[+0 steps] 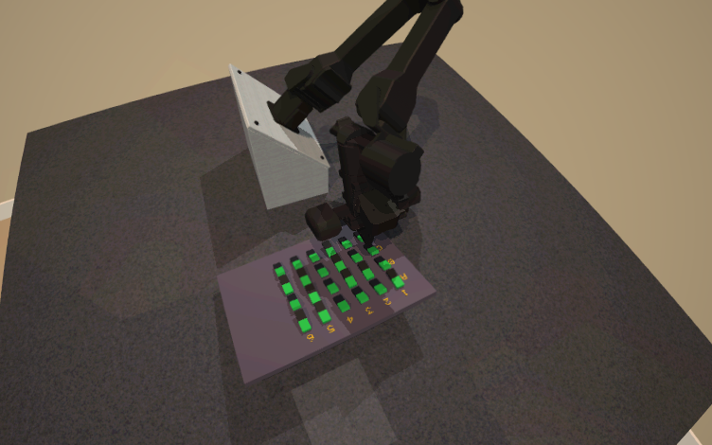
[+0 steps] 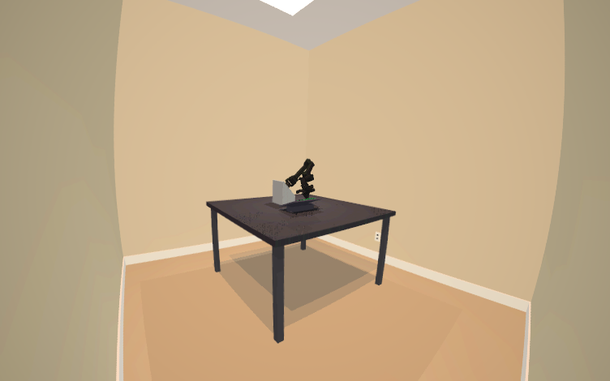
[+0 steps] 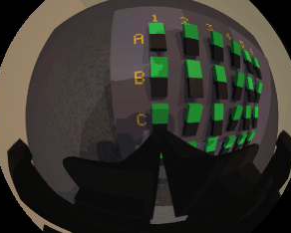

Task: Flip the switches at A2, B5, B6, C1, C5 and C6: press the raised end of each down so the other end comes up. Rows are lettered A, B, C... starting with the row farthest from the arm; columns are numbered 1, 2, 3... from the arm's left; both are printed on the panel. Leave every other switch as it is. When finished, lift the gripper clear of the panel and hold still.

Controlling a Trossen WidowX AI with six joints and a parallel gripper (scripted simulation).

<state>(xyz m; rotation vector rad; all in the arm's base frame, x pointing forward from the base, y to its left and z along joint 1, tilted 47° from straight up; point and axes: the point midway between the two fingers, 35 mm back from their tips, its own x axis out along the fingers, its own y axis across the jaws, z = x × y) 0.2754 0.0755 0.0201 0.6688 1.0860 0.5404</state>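
The switch at C1 (image 3: pixel 160 115), a green-and-black rocker at the near left corner of the flat mauve switch panel (image 1: pixel 259 331), is judged to be the one being addressed. The dark parallel-jaw gripper (image 1: pixel 363 241) is being held with its fingers pressed together on nothing, the tips hanging just above that rocker's near end. A short straight push down on the raised end is called for next. The black arm (image 1: pixel 386 71) is being kept folded, its wrist pointed steeply downward over the panel's near edge.
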